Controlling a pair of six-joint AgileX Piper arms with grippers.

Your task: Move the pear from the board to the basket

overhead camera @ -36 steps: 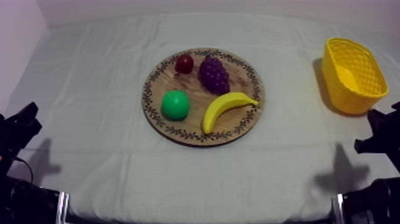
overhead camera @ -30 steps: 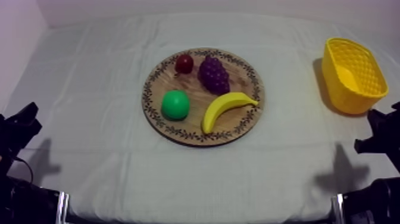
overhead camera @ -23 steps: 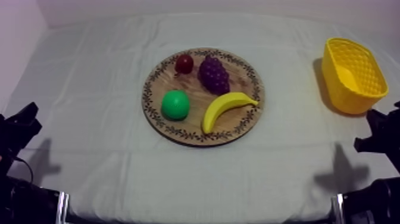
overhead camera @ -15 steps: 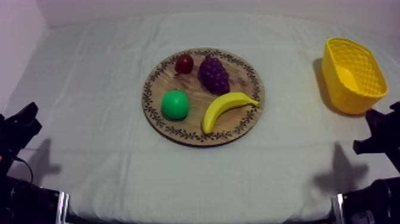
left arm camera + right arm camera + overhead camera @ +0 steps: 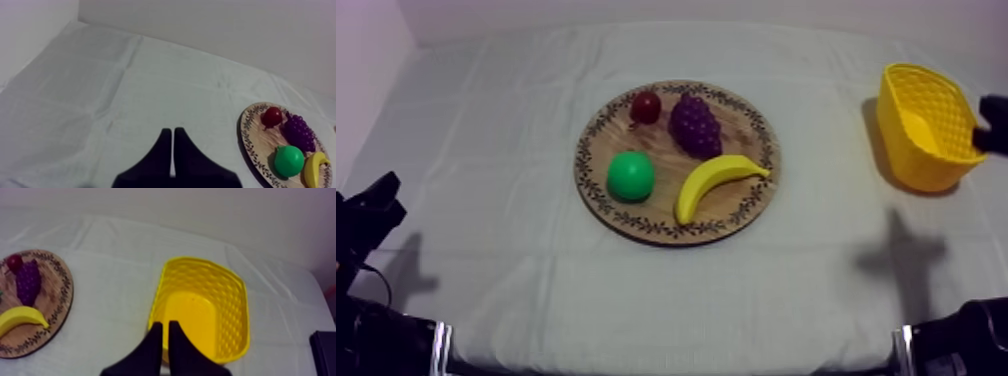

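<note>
The left gripper [image 5: 172,131] has its black fingers pressed together in a narrow wedge above bare cloth on the worktop [image 5: 100,100]. Well apart from it lies the wooden board [image 5: 246,135]. A small red fruit [image 5: 272,116] and grapes [image 5: 298,132] sit toward the board's far edge, with the green pear [image 5: 289,160] and banana [image 5: 314,169] nearer.

The worktop [image 5: 486,150] lies bare on all sides of the wooden board [image 5: 591,140], and a wide strip of cloth is free between the board and the yellow basket [image 5: 936,115]. On the board, the pear [image 5: 631,176] is open toward the left rim and from above. The banana [image 5: 714,184] lies near on its right, and the grapes [image 5: 695,125] and the small red fruit [image 5: 646,107] stand behind it. The basket's mouth is open upward.
</note>
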